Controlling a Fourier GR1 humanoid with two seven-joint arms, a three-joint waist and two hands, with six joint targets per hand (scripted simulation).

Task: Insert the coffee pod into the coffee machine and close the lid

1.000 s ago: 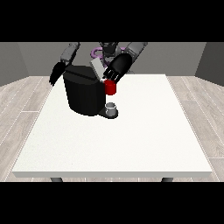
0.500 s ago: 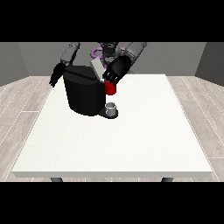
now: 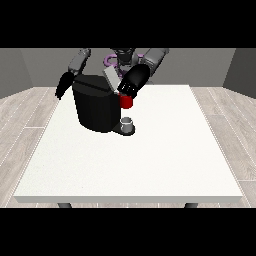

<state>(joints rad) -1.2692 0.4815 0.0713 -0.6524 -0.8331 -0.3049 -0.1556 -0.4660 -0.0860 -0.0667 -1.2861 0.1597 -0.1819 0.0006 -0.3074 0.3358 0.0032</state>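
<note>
The black coffee machine (image 3: 95, 107) stands on the white table (image 3: 150, 160), left of its middle. Its grey lid (image 3: 111, 78) is tilted up at the machine's top right. The hand at the view's right (image 3: 132, 84) hovers just right of the lid and directly above a red thing at the machine (image 3: 126, 102). A small grey thing (image 3: 128, 122) sits on the machine's base below the red thing; I cannot tell whether it is the pod. The hand at the view's left (image 3: 63, 86) hangs beside the machine's left side, fingers pointing down.
The robot's torso (image 3: 122, 56) is behind the machine at the table's far edge. Wooden floor (image 3: 20, 125) surrounds the table.
Hardly anything differs. The hand at the view's right stays over the red thing by the lid, and the other hand stays at the machine's left side.
</note>
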